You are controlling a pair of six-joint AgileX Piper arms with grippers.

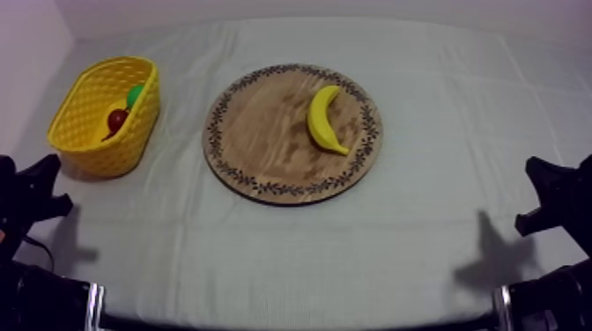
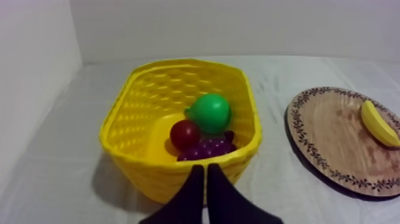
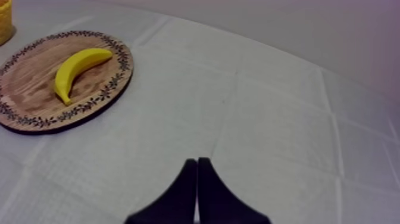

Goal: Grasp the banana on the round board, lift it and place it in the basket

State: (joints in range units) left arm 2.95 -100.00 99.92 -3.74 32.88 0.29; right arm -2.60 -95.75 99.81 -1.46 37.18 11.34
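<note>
A toy banana [image 1: 325,120] lies on the right half of the round wooden board [image 1: 264,132] at the middle of the cloth-covered surface [image 1: 352,255], its curved back toward the board's left rim, untouched by either arm. The yellow basket [image 1: 88,132] it is bound for stands at the far left, well apart from the board. It already holds a small red fruit [image 2: 185,133], a green pear [image 2: 209,112] and a bunch of grapes [image 2: 205,149], but no banana.

By these views the task has not begun. The reach, the grasp, the lift, the carry across to the left and the release into the basket are all left to do.

Both arms sit low at the near corners of the surface, one at the left and one at the right, in what looks like a rest pose. The left end effector [image 2: 205,170] is narrow, its two black fingers pressed together into a wedge with nothing between them. It points at the basket's near wall, with the board off to its right. The right end effector [image 3: 197,162] is likewise narrow and empty, its fingers closed into a wedge over bare cloth. The board and banana lie farther off to its left.

Whichever arm goes for the fruit would first have to spread its fingers and travel in over the board.
</note>
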